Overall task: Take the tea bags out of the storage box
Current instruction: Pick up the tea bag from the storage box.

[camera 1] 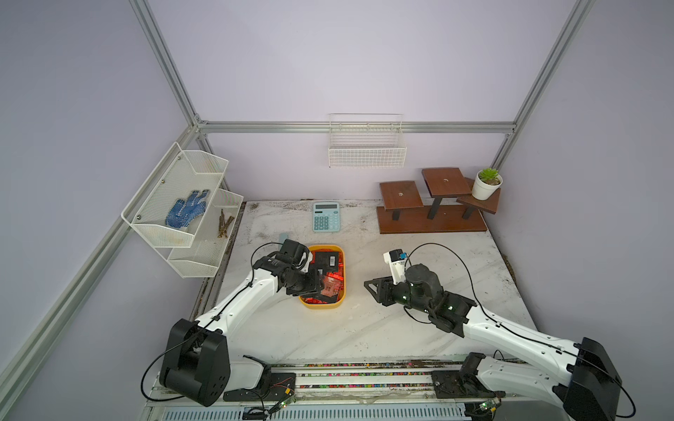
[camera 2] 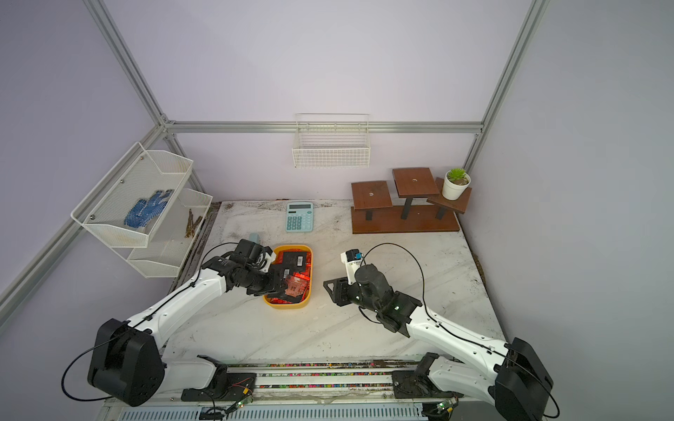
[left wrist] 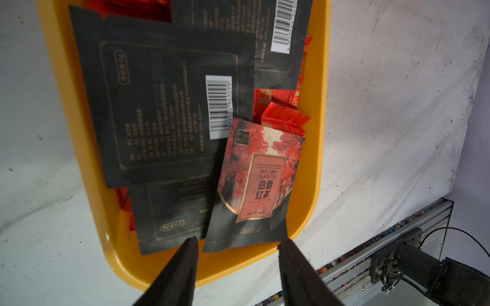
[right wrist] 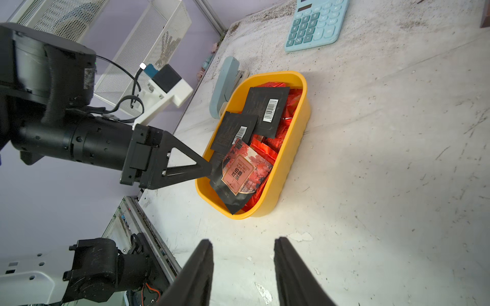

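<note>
Right at my left gripper (left wrist: 237, 241) tips: near end of the shallow yellow plastic storage box (left wrist: 322, 132), long axis running away from me. Black and red foil tea bags (left wrist: 164, 114) fill it. The red-printed Earl Grey sachet (left wrist: 259, 182) lies lengthwise toward me, jaws half apart astride its edge, bite unclear. Pale blue stapler (right wrist: 225, 84) sits beside the far corner. Right gripper (right wrist: 242, 243) spread, empty, over bare white table (right wrist: 371, 159).

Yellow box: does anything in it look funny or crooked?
Yes. One tea bag, the red-fronted one marked Earl Grey, sits crooked on top of the pile. It is tilted, with a dark corner up at the rim of the box. The black bags lie flatter.
</note>
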`<state>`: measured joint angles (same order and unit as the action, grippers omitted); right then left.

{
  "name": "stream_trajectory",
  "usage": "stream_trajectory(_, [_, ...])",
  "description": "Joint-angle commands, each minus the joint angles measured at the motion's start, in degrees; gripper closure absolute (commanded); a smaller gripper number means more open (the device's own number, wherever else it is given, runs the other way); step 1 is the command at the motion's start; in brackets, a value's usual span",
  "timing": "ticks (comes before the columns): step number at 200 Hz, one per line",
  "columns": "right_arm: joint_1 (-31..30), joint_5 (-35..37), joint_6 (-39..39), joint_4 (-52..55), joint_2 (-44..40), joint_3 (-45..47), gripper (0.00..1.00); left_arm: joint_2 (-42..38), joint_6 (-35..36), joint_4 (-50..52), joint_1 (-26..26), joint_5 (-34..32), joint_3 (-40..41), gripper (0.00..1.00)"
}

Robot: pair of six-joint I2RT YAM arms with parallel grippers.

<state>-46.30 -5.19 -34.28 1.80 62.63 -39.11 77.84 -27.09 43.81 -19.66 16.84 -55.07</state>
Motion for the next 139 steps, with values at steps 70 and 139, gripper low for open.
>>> stream_trajectory(70, [-0.61,1.76,0.44,0.39,0.30,-0.64,0.58,6.08,4.41,-3.33,-0.29,0.42,-2.76,0.50])
stream_trajectory(139, [-0.59,2.99,0.34,0.42,-0.89,0.52,0.59,7.43,4.15,-5.33,-0.30,3.02,-1.44,0.63])
